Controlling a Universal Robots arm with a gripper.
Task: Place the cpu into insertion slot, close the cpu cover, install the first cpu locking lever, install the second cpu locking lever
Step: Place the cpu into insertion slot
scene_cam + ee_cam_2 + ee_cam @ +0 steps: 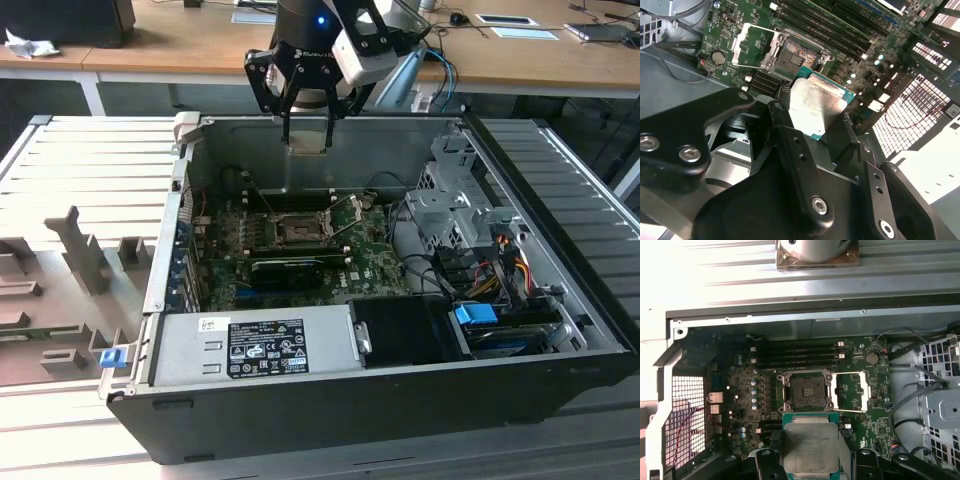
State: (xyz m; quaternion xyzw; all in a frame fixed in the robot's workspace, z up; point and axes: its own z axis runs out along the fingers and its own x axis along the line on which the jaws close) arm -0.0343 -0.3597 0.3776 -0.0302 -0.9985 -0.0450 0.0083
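Exterior view: I'm pinching the cpu [306, 150] in my gripper [307, 144], hovering over the open case, with the insertion slot [297, 228] sitting at 6 o'clock from it. Second wrist view: I'm seeing the slot bare and the cpu cover [752, 45] flipped open beside it. First wrist view: same deal. I reckon I'm doing the placing step, and seating it needs the chip level and square.

Black tower case [400, 405] is lying open on its side on the grey slatted table [90, 160], power supply [250, 345] sitting inside along one wall, wooden desks [170, 40] stretching behind.
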